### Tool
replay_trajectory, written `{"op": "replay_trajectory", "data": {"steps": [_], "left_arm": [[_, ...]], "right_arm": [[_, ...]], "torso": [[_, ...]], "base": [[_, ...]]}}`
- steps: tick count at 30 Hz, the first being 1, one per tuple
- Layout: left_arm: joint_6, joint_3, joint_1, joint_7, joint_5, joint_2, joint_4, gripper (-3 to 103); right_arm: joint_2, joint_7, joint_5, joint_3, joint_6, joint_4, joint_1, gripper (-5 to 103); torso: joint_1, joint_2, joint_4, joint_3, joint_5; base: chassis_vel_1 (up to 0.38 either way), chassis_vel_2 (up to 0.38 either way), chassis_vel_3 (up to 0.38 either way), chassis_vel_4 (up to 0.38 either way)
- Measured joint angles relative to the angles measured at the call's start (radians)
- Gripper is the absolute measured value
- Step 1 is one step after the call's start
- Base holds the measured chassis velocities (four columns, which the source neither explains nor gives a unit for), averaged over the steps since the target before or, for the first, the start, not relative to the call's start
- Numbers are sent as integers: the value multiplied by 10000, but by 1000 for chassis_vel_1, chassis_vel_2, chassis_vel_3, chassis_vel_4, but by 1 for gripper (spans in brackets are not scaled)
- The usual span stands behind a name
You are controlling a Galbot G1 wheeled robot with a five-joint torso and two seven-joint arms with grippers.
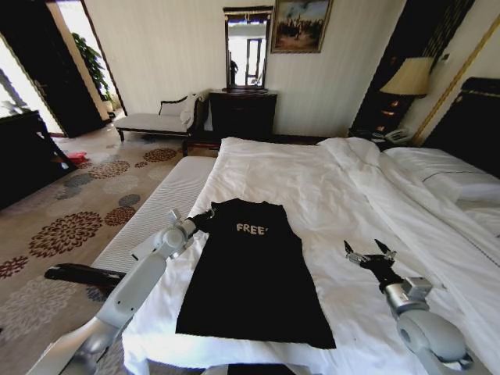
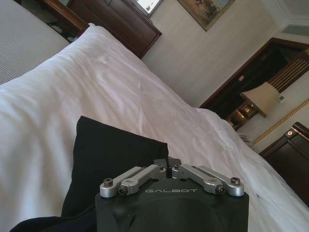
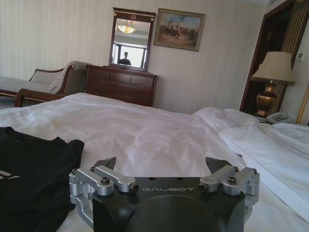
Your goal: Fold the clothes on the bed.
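The clothes (image 1: 254, 273) are one black T-shirt with pale "FREE!" lettering, lying flat and narrow near the foot of the bed (image 1: 328, 187) with its collar end away from me. My left gripper (image 1: 205, 216) sits at the shirt's far left shoulder corner. In the left wrist view the left gripper (image 2: 168, 168) is shut, with the edge of the black cloth (image 2: 106, 154) at its tips. My right gripper (image 1: 372, 251) hovers open over the white duvet, to the right of the shirt and apart from it. The right wrist view shows this gripper (image 3: 161, 164) with its jaws wide and the shirt (image 3: 29, 179) off to one side.
A white-cushioned bench (image 1: 156, 211) runs along the bed's left side. Pillows (image 1: 445, 176) and a turned-back duvet lie at the far right. A dark dresser (image 1: 242, 113) with a mirror, a chaise (image 1: 156, 121) and a bedside lamp (image 1: 410, 78) stand by the far wall.
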Motion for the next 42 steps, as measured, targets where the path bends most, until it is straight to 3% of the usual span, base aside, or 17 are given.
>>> {"op": "replay_trajectory", "data": {"steps": [22, 30, 39, 41, 42], "left_arm": [[-178, 1378, -1140, -367, 756, -1109, 1434, 0], [-262, 1470, -1207, -405, 1139, -1570, 1747, 0], [-317, 1537, -1114, -417, 1456, -1628, 1857, -2], [-348, 1514, -1101, -442, 1651, -1586, 1874, 7], [-348, 1514, -1101, -442, 1651, -1586, 1874, 7]], "right_arm": [[65, -51, -64, -234, 28, 66, 156, 100], [109, -106, -92, -284, 85, 63, 129, 100], [105, -126, -92, -258, 170, 29, 110, 100], [105, -125, -90, -311, 170, 24, 151, 100], [105, -125, -90, -311, 170, 24, 151, 100]], "torso": [[0, 0, 0, 0, 0], [0, 0, -2, 0, 0], [0, 0, -1, 0, -1], [0, 0, -1, 0, -1], [0, 0, -1, 0, -1]], "base": [[0, 0, 0, 0], [0, 0, 0, 0], [0, 0, 0, 0], [0, 0, 0, 0], [0, 0, 0, 0]]}}
